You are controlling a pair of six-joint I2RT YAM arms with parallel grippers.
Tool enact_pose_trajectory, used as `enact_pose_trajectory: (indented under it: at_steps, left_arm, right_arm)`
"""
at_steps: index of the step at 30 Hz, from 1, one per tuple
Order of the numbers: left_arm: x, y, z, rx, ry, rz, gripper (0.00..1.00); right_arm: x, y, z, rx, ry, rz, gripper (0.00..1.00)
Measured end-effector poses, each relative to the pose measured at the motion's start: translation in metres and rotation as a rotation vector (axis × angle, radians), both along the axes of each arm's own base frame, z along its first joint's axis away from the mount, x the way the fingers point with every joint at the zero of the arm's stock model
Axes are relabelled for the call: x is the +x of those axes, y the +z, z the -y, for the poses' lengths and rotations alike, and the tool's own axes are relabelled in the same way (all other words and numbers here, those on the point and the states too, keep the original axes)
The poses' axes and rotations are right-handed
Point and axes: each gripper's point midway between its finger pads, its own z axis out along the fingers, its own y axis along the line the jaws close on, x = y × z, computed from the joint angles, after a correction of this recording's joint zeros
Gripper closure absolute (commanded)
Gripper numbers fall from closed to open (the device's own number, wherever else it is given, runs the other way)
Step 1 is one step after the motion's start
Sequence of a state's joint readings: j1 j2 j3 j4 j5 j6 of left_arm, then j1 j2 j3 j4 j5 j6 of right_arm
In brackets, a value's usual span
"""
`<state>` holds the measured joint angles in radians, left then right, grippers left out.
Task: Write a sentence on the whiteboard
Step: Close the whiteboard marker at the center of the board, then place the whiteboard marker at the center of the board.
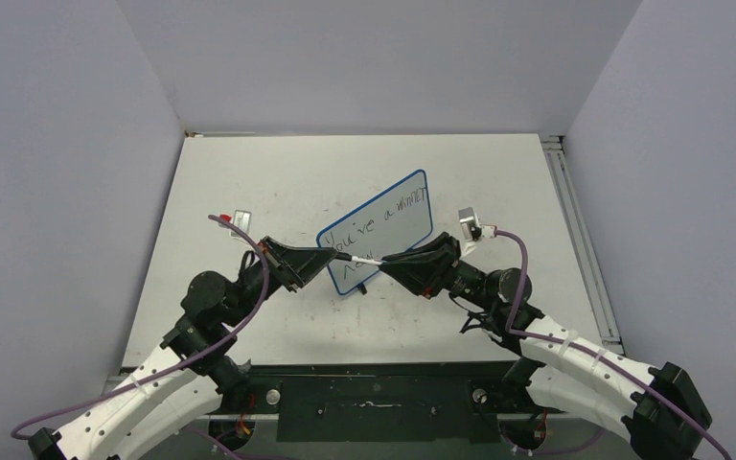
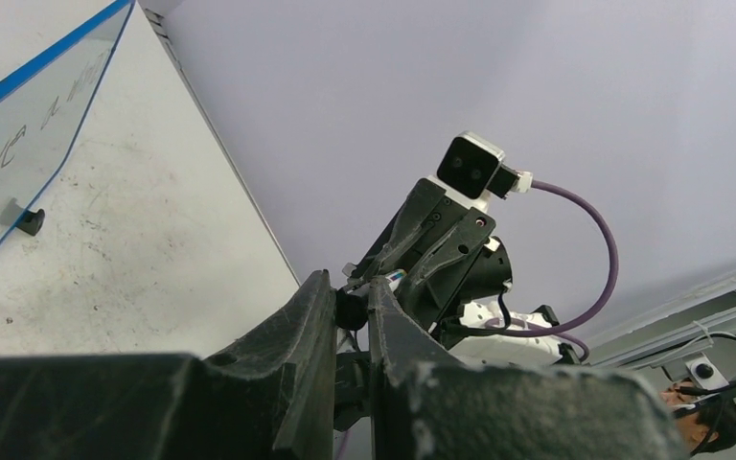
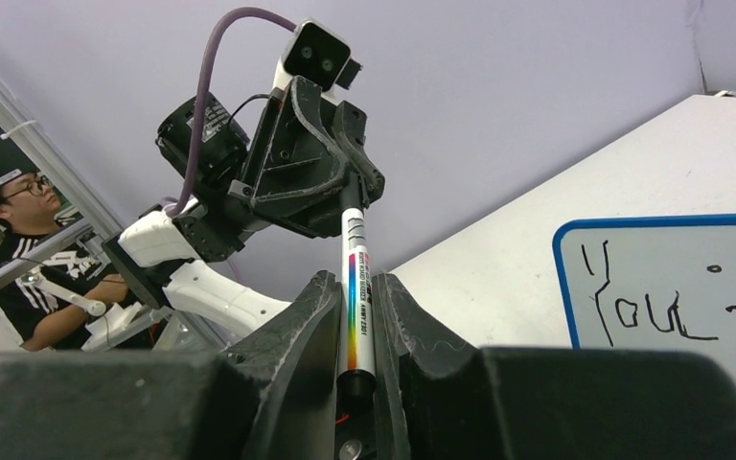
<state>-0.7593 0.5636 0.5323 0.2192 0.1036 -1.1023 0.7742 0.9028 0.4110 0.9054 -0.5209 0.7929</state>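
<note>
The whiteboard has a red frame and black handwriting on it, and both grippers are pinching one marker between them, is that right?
Not quite: the whiteboard has a blue frame, as the top external view shows. The handwriting is there, and the left gripper and right gripper both pinch the marker.

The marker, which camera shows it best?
The right wrist view: the marker fills the middle, white barrel and rainbow stripe clear. The top view shows a white sliver; the left wrist view only its dark end.
</note>
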Motion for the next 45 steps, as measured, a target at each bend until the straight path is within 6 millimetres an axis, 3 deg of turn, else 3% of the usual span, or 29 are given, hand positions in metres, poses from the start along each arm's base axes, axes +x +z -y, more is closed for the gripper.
enact_pose_trajectory:
  at_steps: [3, 6, 10, 13, 19, 22, 28, 32, 36, 39, 40, 41, 45]
  left_arm:
    - [0.001, -0.007, 0.000, 0.035, 0.007, -0.005, 0.76]
    - [-0.001, -0.026, 0.006, 0.155, -0.030, -0.029, 0.52]
    - [-0.007, -0.052, 0.011, 0.347, -0.106, -0.058, 0.32]
    - [0.001, -0.054, 0.000, 0.459, -0.089, -0.051, 0.28]
    - [0.031, -0.016, -0.037, 0.589, 0.044, 0.046, 0.23]
    - [0.046, -0.009, -0.056, 0.645, 0.121, 0.075, 0.23]
    - [0.083, -0.029, -0.105, 0.822, 0.334, 0.063, 0.22]
    - [0.093, -0.072, -0.134, 0.945, 0.454, 0.031, 0.22]
    - [0.094, -0.102, -0.162, 1.033, 0.530, -0.030, 0.22]
    - [0.096, -0.100, -0.175, 1.062, 0.585, -0.025, 0.22]
    - [0.096, -0.098, -0.177, 1.063, 0.595, -0.018, 0.22]
    - [0.097, -0.097, -0.177, 1.067, 0.598, -0.011, 0.22]
    - [0.098, -0.098, -0.178, 1.076, 0.598, -0.012, 0.17]
  right_arm:
    - [0.001, -0.006, 0.000, -0.025, -0.012, -0.014, 0.95]
    - [-0.002, -0.013, 0.002, -0.073, -0.028, -0.029, 0.95]
    - [0.005, -0.043, 0.006, -0.208, -0.096, -0.104, 0.95]
    - [0.008, -0.071, 0.016, -0.315, -0.143, -0.157, 0.95]
    - [0.001, -0.123, 0.026, -0.478, -0.146, -0.253, 0.95]
    - [-0.007, -0.153, 0.027, -0.535, -0.125, -0.295, 0.95]
    - [-0.014, -0.216, 0.021, -0.649, -0.097, -0.408, 0.93]
    - [-0.014, -0.242, 0.012, -0.710, -0.112, -0.435, 0.89]
    - [-0.014, -0.254, -0.001, -0.719, -0.123, -0.426, 0.74]
    - [-0.015, -0.259, -0.007, -0.724, -0.148, -0.415, 0.48]
    - [-0.014, -0.261, -0.007, -0.733, -0.168, -0.415, 0.27]
    - [-0.012, -0.263, -0.006, -0.739, -0.192, -0.412, 0.15]
    - [0.001, -0.259, 0.003, -0.727, -0.301, -0.391, 0.01]
